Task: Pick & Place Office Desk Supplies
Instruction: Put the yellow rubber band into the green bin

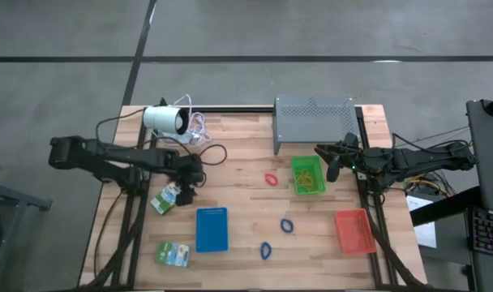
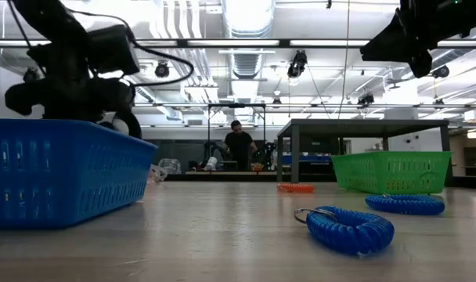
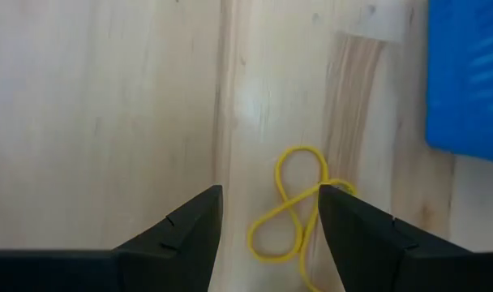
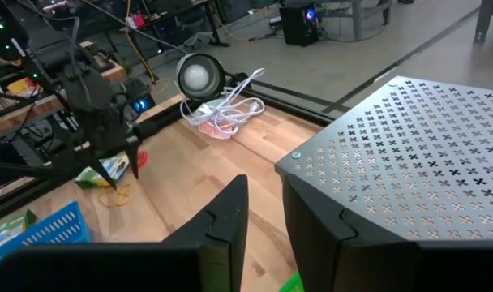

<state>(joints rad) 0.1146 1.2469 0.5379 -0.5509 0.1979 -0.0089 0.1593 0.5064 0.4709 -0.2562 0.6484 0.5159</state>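
Left hand spread, pointing down over yellow rubber band; right hand raised, empty, fingers slightly parted.

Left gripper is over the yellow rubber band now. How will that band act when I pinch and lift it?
The rubber band lies twisted into a flat figure-eight between the open left gripper, so it is probably floppy and very light. Being so thin against the wooden table, it may slip out unless the fingertips reach the wood.

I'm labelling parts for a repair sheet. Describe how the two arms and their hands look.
Both arms are dark, jointed and slim, with black cables running along them. The left hand ends in two black, wedge-shaped fingers with angled inner faces. The right hand has the same two black, angular fingers. A small green light glows on the right arm.
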